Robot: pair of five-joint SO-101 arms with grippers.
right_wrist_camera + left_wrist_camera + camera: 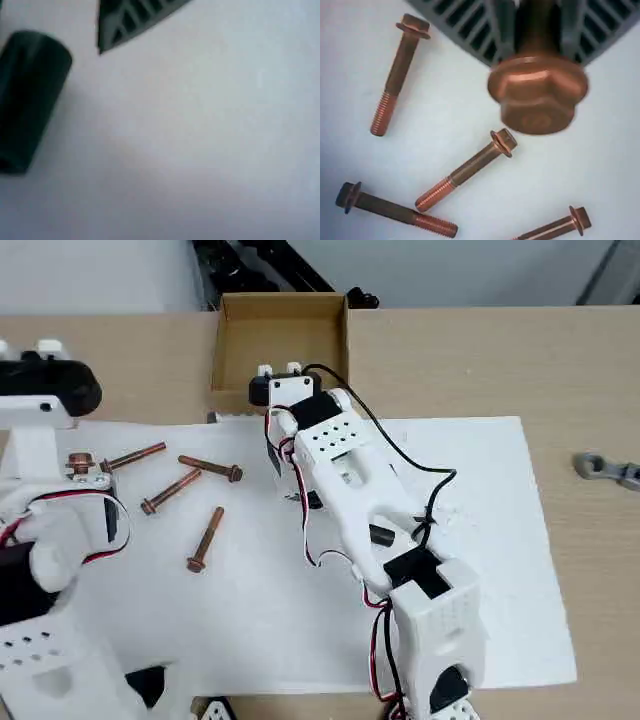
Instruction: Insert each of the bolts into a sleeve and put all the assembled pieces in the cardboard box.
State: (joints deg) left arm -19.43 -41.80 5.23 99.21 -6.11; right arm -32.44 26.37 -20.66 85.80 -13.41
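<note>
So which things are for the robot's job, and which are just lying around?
For the job:
held bolt
four loose bolts
black sleeve
cardboard box

Just lying about:
metal tool on the bare table, off the paper
white paper sheet under everything

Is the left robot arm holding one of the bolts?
Yes, the left end effector is shut on a bolt, its hexagonal head sticking out in front.
</note>
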